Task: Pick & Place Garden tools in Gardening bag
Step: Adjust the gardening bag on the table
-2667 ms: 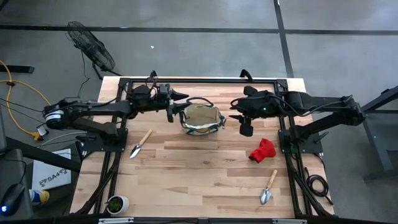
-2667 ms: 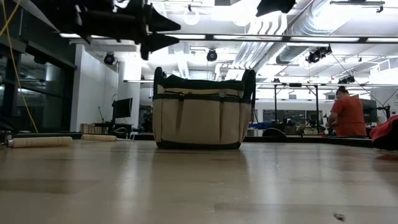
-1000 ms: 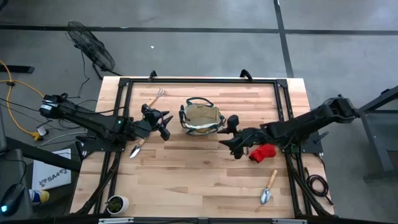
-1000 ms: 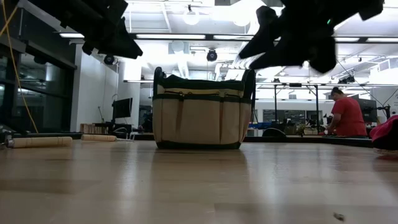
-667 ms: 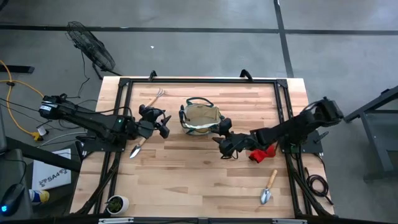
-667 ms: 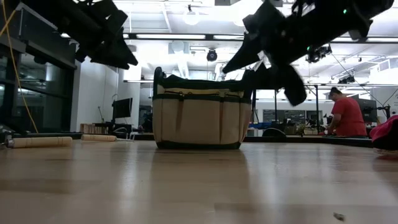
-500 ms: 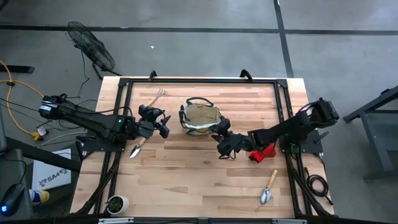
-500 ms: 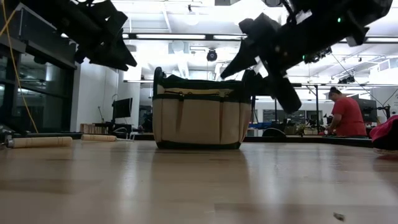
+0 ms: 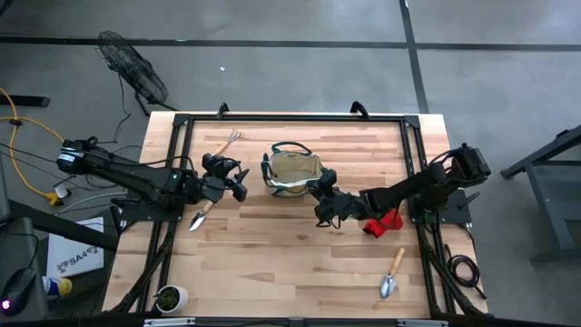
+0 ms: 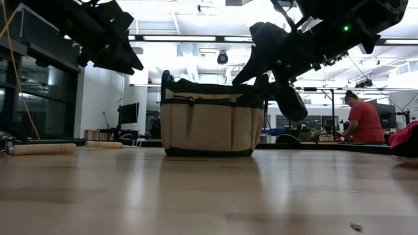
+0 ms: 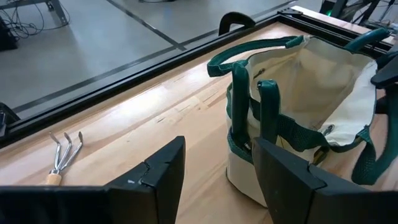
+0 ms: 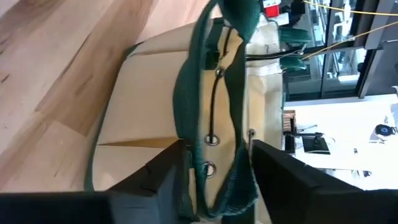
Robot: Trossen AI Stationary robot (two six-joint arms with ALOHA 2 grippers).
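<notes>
Beige bag (image 9: 293,173) with green trim upright, open, table's far-centre. Rake (image 9: 225,143) to its left, one trowel (image 9: 204,211) front-left, another (image 9: 392,272) front-right, red glove (image 9: 385,222) on the right.

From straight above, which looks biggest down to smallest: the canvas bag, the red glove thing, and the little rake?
1. Gardening bag, clearly the largest.
2. Red glove, a smaller bunched lump, partly hidden by the right arm.
3. Hand rake, longish but thin, covering the least area.
</notes>
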